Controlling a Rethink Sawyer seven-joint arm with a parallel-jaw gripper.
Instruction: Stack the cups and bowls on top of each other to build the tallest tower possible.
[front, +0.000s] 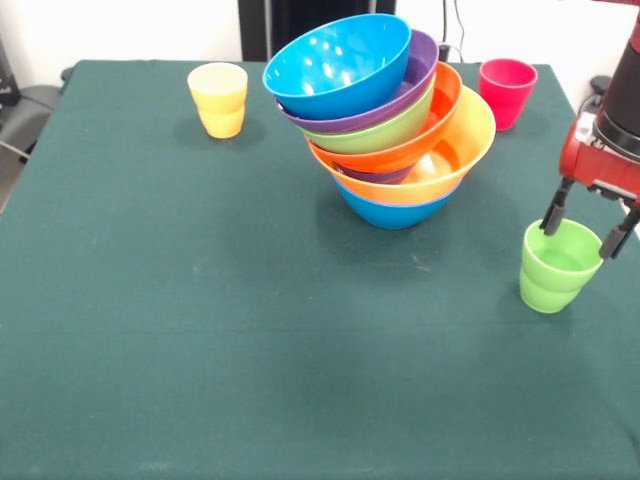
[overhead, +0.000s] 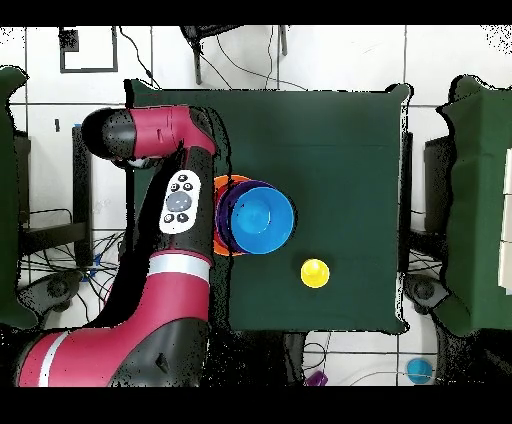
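The green cup (front: 557, 266) stands upright near the desk's (front: 200, 330) right edge in the front view, mouth up, its long axis vertical. The end effector (front: 590, 222) sits above it and a little to its right, one finger over the cup's mouth and the other beyond its right rim, so the rim does not lie between them; the fingers are spread about as wide as the cup, and they do not press on it yet. The tower (front: 385, 120) is up and to the left of the cup in the same view, well apart: a leaning pile with a blue bowl (front: 338, 65) on top, tilted toward the left. The next move likely turns on lifting the cup and carrying it that way. The yellow cup (front: 218, 98) stands left of the tower, the red cup (front: 507, 92) just to its right.
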